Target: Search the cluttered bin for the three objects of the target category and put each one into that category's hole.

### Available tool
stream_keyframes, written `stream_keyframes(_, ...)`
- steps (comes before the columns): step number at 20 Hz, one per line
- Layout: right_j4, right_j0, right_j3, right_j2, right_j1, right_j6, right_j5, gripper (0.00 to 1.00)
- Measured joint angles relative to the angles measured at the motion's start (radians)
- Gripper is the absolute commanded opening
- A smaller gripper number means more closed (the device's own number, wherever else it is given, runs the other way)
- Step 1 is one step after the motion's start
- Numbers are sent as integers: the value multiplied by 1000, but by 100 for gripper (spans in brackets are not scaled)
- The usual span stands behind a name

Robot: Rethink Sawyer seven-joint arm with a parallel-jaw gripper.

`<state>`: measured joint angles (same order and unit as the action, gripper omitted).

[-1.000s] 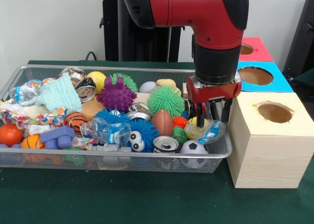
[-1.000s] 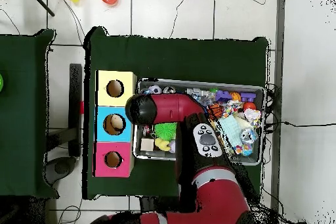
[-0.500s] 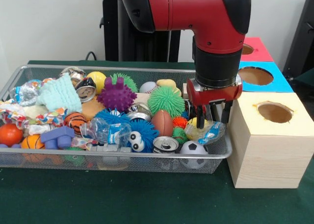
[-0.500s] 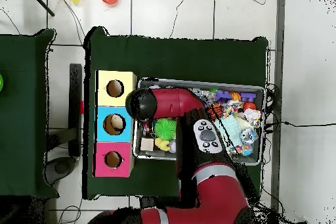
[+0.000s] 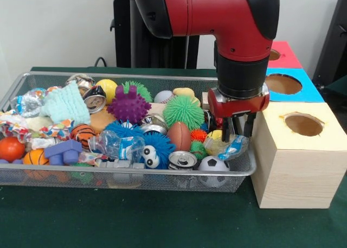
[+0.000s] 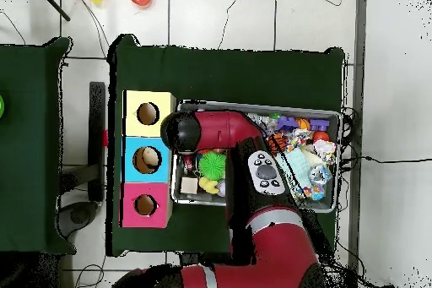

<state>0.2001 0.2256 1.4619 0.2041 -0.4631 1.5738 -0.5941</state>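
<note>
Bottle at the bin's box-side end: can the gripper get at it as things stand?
Probably yes. The gripper hangs open directly over the bottle, fingers straddling it, nothing lying on top. The bin rim and a yellow ball crowd it, but not from above.

The bin (image 5: 21,82) is silver wire mesh with a smooth, rounded metal rim. 2 see-through bottles – one (image 5: 116,145) mid-bin, one (image 5: 230,147) near the boxes – are thin, wrinkly, glossy plastic. The can (image 5: 183,160) is shiny metal. A pale green cloth (image 5: 65,104) looks knitted and matt. The purple ball (image 5: 129,105) is rubbery and spiked. The box (image 5: 287,166) has pale, matt wood-grain sides. The arm's (image 5: 217,12) shell is glossy red – the tablecloth (image 5: 162,221) matt green fabric.
</note>
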Motion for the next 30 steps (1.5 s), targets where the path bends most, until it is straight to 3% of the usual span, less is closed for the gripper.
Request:
stream_keyframes(20,51,20,-24,11,40,0,163,0)
stream_keyframes(21,52,20,-24,10,39,0,167,100)
stream_keyframes(30,60,35,-23,4,34,0,170,100)
